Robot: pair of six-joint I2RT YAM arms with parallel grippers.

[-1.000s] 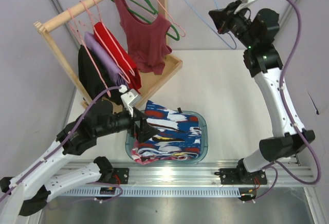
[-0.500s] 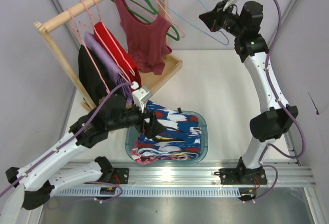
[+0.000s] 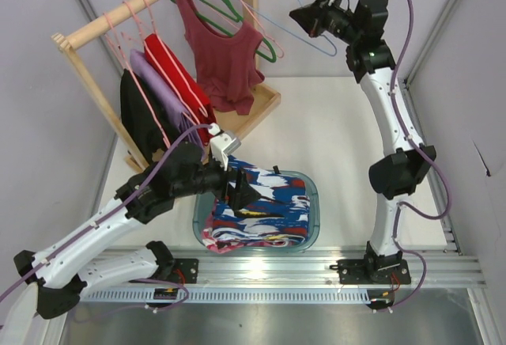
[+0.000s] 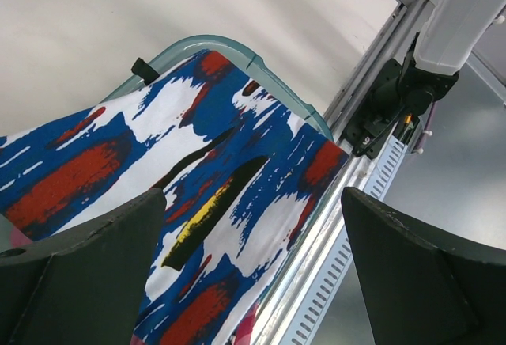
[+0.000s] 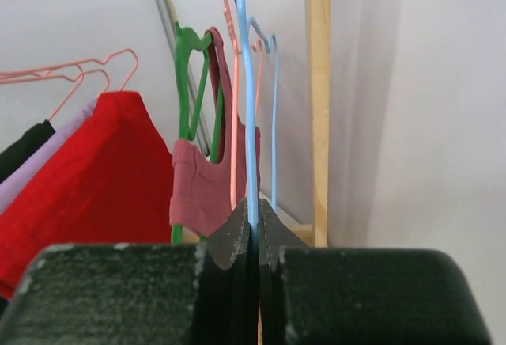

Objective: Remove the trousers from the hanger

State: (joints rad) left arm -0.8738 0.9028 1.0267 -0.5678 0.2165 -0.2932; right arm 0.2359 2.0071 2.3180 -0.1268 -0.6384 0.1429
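The royal blue trousers (image 3: 265, 202) with white and red patches lie bunched in the teal basin (image 3: 316, 210), off the hanger. My left gripper (image 3: 241, 193) hovers over their left part, open, with nothing between its fingers. In the left wrist view the trousers (image 4: 205, 163) fill the gap between the wide-spread fingers (image 4: 87, 282). My right gripper (image 3: 299, 14) is raised high at the back, beside the rack's right post, shut on the light-blue wire hanger (image 5: 247, 123). In the right wrist view the right gripper (image 5: 254, 210) pinches the bare wire, which carries no cloth.
A wooden rack (image 3: 126, 9) at the back left holds pink hangers with red (image 3: 178, 76), purple and black garments. A dark-red tank top (image 3: 225, 60) hangs there on a green hanger (image 3: 225, 9). A pink patterned garment (image 3: 237, 242) lies under the trousers. A metal rail (image 3: 277, 270) runs along the near edge.
The right arm has carried the light-blue hanger left and down, toward the rack's post. The left gripper has slid right over the basin, still open.
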